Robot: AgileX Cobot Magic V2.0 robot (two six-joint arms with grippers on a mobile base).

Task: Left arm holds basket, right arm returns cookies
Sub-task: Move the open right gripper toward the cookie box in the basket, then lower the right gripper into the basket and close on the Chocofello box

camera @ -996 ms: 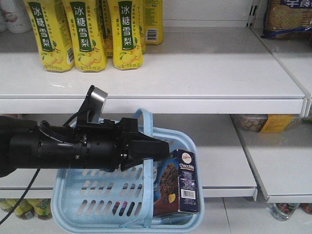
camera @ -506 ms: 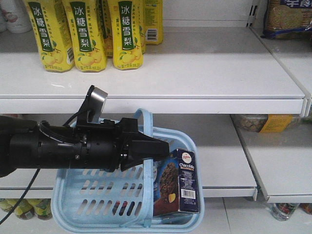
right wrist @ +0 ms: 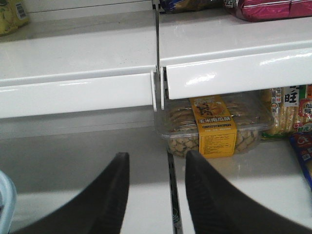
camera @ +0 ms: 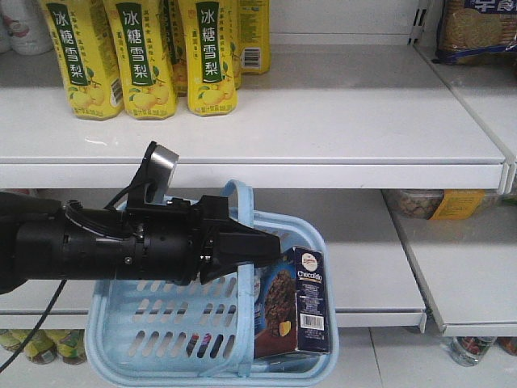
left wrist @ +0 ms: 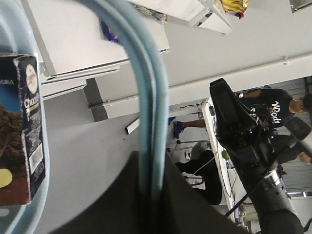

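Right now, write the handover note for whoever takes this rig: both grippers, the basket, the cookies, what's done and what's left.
Left gripper: shut on the hoop handle, holding the basket in front of the shelves.
Right gripper: open and empty, facing a shelf edge, not at the cookies.
Cookies: upright inside the basket, at its right end.
Done: basket held.
Left: the right arm grasps the cookies, lifts them out and sets them back on a shelf.

Yellow drink bottles [camera: 145,56] on white shelf [camera: 347,113], clear snack tub [right wrist: 214,126] with orange label
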